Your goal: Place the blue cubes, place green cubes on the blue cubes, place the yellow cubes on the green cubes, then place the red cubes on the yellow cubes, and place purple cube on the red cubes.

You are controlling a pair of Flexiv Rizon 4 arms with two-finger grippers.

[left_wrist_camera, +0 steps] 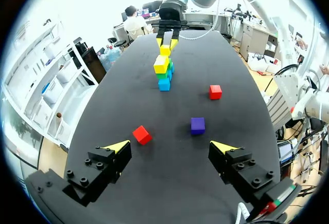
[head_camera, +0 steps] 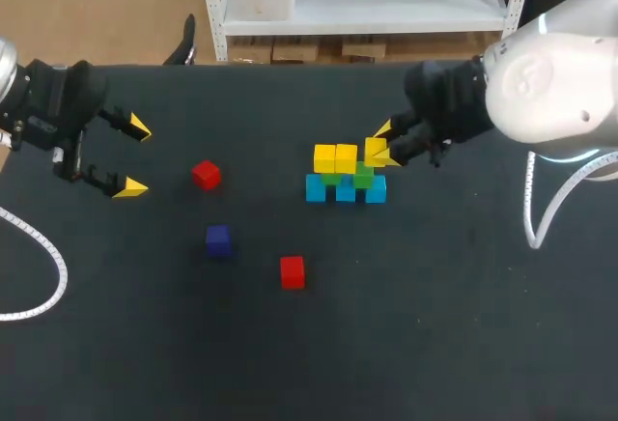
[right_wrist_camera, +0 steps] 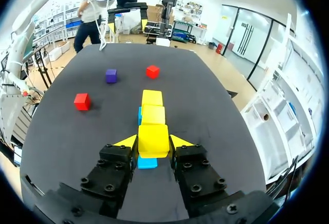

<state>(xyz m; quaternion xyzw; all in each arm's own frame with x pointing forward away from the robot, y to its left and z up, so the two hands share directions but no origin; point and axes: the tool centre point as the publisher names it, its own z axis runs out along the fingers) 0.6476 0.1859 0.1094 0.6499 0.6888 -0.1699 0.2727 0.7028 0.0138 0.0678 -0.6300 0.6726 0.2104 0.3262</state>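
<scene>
Your black worktop (head_camera: 463, 324) carries everything, and the head view gives you the whole layout. Your right arm (head_camera: 550, 78) comes in from the right to the stack just right of the middle, while your left arm (head_camera: 39, 102) sits at the left side, well apart from it. The left claw (head_camera: 135, 158) stands wide open with nothing between its fingers. The right claw (head_camera: 384, 144) is closed on a yellow cube (right_wrist_camera: 153, 139). Only the right wrist view shows that plainly: both yellow tips press the cube's sides, with a blue cube further down beneath it. That same view hides the green layer, which the head view shows. Counting from above, you have three blue cubes (head_camera: 316, 189) in a row on the worktop. Two green cubes (head_camera: 363, 176) rest on them, as far as you can make out, since the yellow ones cover much of that layer. Two yellow cubes (head_camera: 335, 158) lie on top, the gripped one still held above the stack. Two red cubes (head_camera: 205, 174) lie loose left of the stack, and one purple cube (head_camera: 218, 239) lies near them.
</scene>
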